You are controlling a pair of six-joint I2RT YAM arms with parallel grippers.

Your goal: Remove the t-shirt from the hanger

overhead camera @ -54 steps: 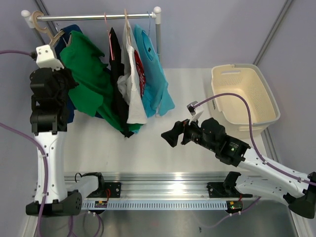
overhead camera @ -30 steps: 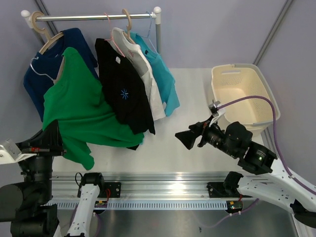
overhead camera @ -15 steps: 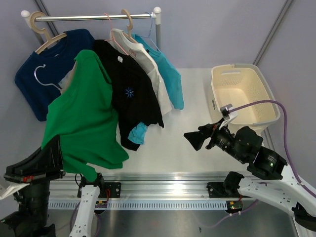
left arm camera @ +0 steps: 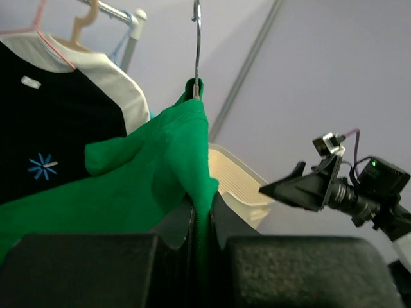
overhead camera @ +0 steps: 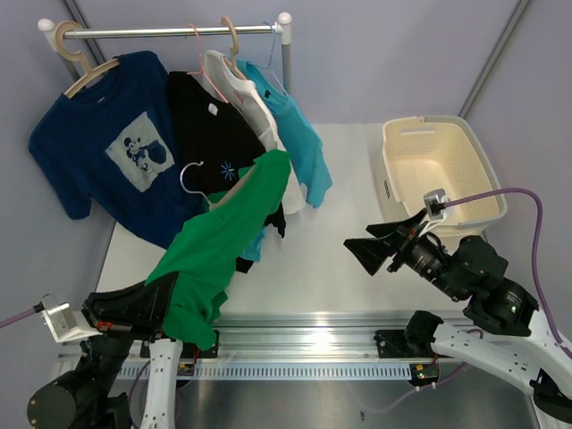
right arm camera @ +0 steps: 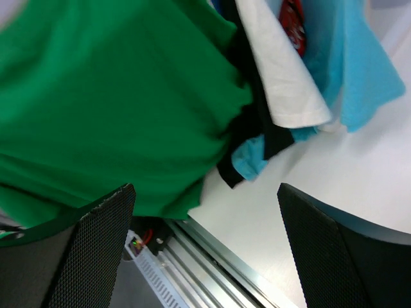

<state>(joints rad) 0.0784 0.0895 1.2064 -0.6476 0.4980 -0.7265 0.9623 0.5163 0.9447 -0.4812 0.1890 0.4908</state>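
Note:
The bright green t-shirt [overhead camera: 219, 246] is stretched in a diagonal band from the table's near left up toward the rack. It is still on the hanger, whose slim metal hook [overhead camera: 188, 170] hangs free in the air, off the rail. My left gripper [overhead camera: 170, 299] is shut on a fold of the green fabric near the hem. The left wrist view shows the cloth pinched between the fingers [left arm camera: 200, 224], with the hook [left arm camera: 196, 38] above the collar. My right gripper [overhead camera: 375, 250] is open and empty over the table. It faces the green t-shirt [right arm camera: 109, 109].
A rail [overhead camera: 170, 30] at the back holds a dark blue printed t-shirt [overhead camera: 116, 152] on a pale wooden hanger, then black [overhead camera: 219, 143], white and turquoise [overhead camera: 304, 152] shirts. A cream laundry basket [overhead camera: 438, 170] stands at the right. The metal frame [overhead camera: 295, 326] runs along the near edge.
My left gripper has pulled the green t-shirt and its hanger down and rightward, away from the rail, uncovering the dark blue shirt. My right gripper has drawn back to the right.

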